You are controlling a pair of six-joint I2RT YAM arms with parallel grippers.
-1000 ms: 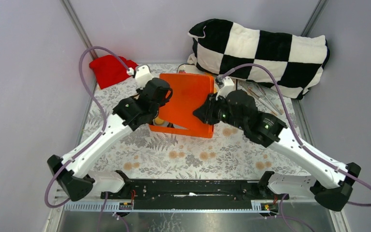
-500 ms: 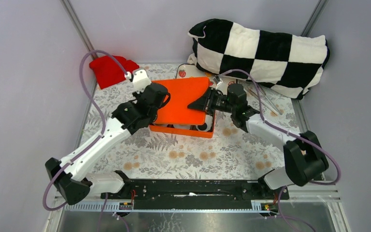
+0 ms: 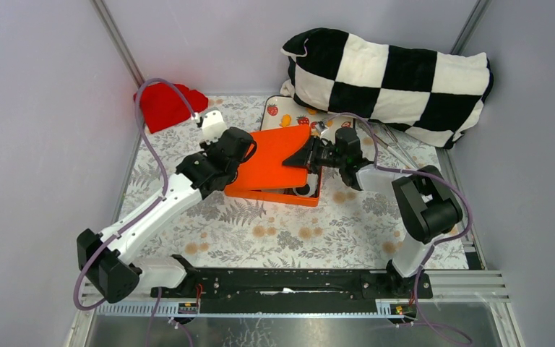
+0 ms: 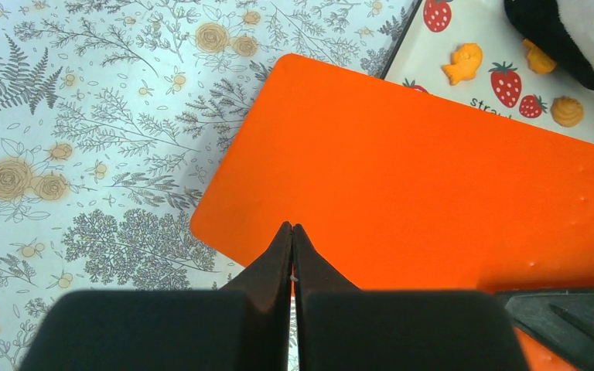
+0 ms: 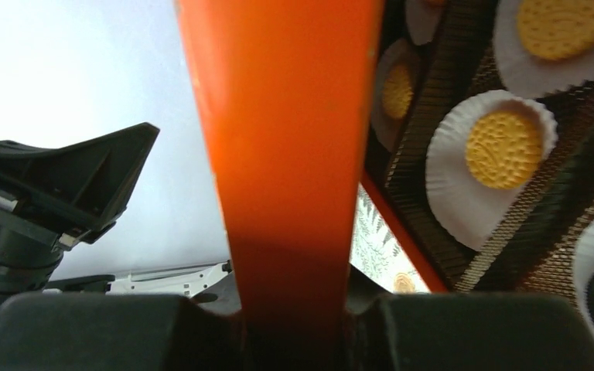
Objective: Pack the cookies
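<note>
Right gripper (image 5: pixel 294 328) clamps the tilted orange lid (image 3: pixel 271 155), which covers most of the box (image 3: pixel 278 196); few cookies (image 5: pixel 503 148) show (left gripper (image 4: pixel 292 232) pinched together).

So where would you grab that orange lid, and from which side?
By its thin right edge, coming in from the right, in line with the sheet. The orange lid is a flat, thin panel tilted over the box, so only an edge offers two opposite faces to pinch. The right fingers grip it that way.
</note>
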